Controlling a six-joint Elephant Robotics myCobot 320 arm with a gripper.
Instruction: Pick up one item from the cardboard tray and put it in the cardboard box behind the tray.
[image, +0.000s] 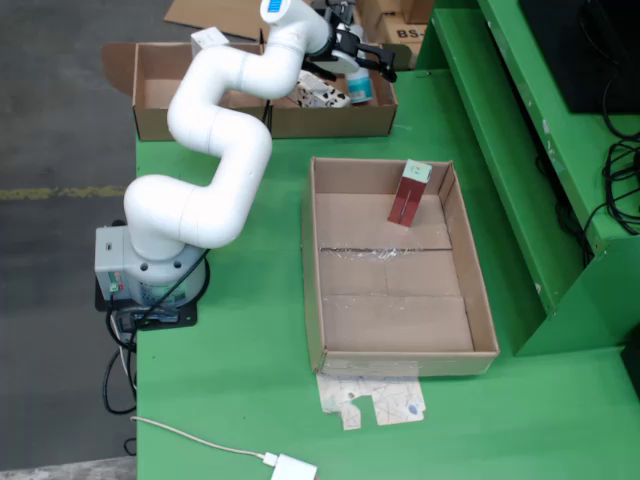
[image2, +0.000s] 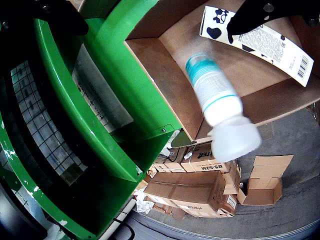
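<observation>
Cardboard surrounds most of what we see: on the green worktop (image: 230, 350) the shallow tray (image: 480, 290) has a red packet (image: 408, 195) leaning against its far wall, and behind it sits the box (image: 335, 120) with a cow-patterned carton (image2: 260, 42) inside. Our white arm (image: 215, 120) reaches over that box, its black pincer (image: 372, 60) beside a white bottle with teal bands (image2: 217, 102). From the pincer view the bottle looks blurred, and we cannot tell whether the jaws grip it.
</observation>
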